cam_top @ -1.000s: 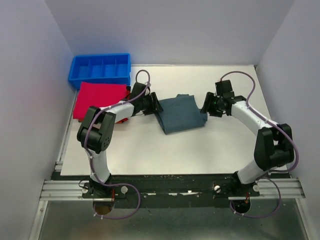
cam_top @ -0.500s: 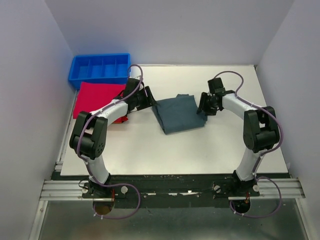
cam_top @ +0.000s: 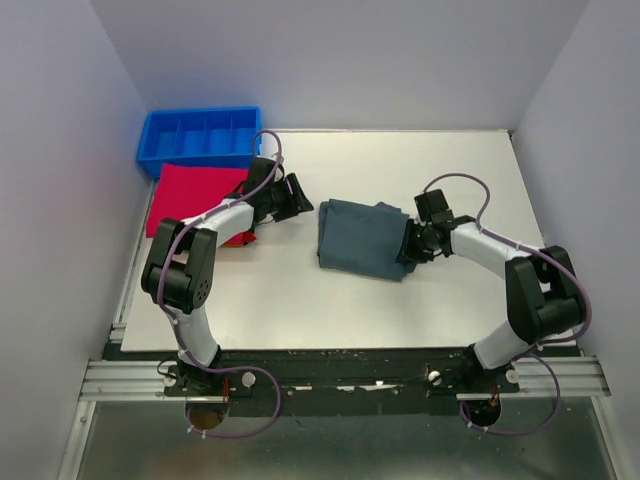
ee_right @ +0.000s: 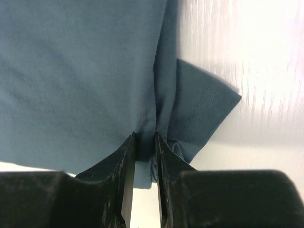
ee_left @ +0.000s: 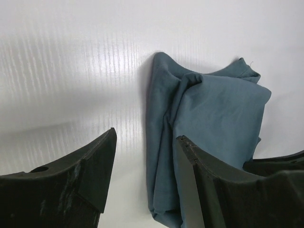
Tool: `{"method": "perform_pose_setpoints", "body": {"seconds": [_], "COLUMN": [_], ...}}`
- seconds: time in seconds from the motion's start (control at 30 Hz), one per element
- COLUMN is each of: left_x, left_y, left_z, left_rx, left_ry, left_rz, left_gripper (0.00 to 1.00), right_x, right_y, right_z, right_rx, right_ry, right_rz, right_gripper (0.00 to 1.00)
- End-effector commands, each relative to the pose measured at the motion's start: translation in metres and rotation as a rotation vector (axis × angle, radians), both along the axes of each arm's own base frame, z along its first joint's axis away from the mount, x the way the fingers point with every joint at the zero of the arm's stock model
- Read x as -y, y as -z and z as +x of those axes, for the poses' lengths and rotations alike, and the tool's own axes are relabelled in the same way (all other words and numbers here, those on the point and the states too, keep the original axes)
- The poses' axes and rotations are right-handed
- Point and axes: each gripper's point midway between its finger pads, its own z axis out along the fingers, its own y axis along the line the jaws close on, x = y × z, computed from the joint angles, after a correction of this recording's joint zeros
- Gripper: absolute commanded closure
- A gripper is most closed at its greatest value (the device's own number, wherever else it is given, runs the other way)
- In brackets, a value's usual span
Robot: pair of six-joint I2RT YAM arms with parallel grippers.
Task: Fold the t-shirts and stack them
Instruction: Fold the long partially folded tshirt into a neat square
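Observation:
The dark grey-blue t-shirt (cam_top: 360, 240) lies folded and rumpled at the table's middle. My right gripper (cam_top: 406, 246) is at its right edge, shut on a bunched fold of the t-shirt (ee_right: 76, 71); the right gripper (ee_right: 145, 137) pinches cloth between both fingers. My left gripper (cam_top: 302, 203) hovers just left of the shirt, apart from it. In the left wrist view the left gripper (ee_left: 146, 135) stands open and holds nothing, with the shirt (ee_left: 213, 109) ahead of it. The red-magenta t-shirt (cam_top: 195, 198) lies flat at the far left, partly under the left arm.
A blue plastic tray with dividers (cam_top: 200, 138) stands at the back left, touching the red shirt's far edge. White walls close in the table on the left, back and right. Bare white tabletop (cam_top: 420, 300) runs along the near side.
My right gripper has closed on the grey-blue shirt's right edge and drawn it nearer, turning it. The left gripper has drawn back left, off the shirt.

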Motion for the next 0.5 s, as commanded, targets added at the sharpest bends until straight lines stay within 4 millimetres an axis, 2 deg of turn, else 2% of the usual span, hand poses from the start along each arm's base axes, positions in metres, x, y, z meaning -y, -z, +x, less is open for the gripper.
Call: {"method": "perform_pose_setpoints", "body": {"seconds": [0.0, 0.07, 0.17, 0.23, 0.33, 0.47], "left_x": [0.015, 0.018, 0.023, 0.027, 0.034, 0.04], "left_y": [0.003, 0.006, 0.004, 0.005, -0.004, -0.016], "left_z": [-0.014, -0.025, -0.029, -0.027, -0.019, -0.005], "left_rx": [-0.007, -0.016, 0.005, 0.008, 0.047, 0.11], "left_ry": [0.066, 0.079, 0.093, 0.106, 0.146, 0.179], "left_rz": [-0.059, -0.055, -0.057, -0.058, -0.069, -0.067], "left_gripper": [0.35, 0.35, 0.35, 0.35, 0.37, 0.4], "right_x": [-0.005, -0.002, 0.006, 0.01, 0.02, 0.023], "right_y": [-0.007, -0.012, -0.023, -0.031, -0.043, -0.051], "right_z": [-0.02, -0.024, -0.017, -0.008, 0.011, 0.036], "right_rx": [0.018, 0.032, 0.06, 0.07, 0.093, 0.119], "right_ry": [-0.009, -0.002, 0.031, 0.046, 0.1, 0.126], "right_rz": [0.04, 0.036, -0.001, -0.036, -0.086, -0.099], "right_gripper": [0.71, 0.71, 0.56, 0.5, 0.48, 0.48]}}
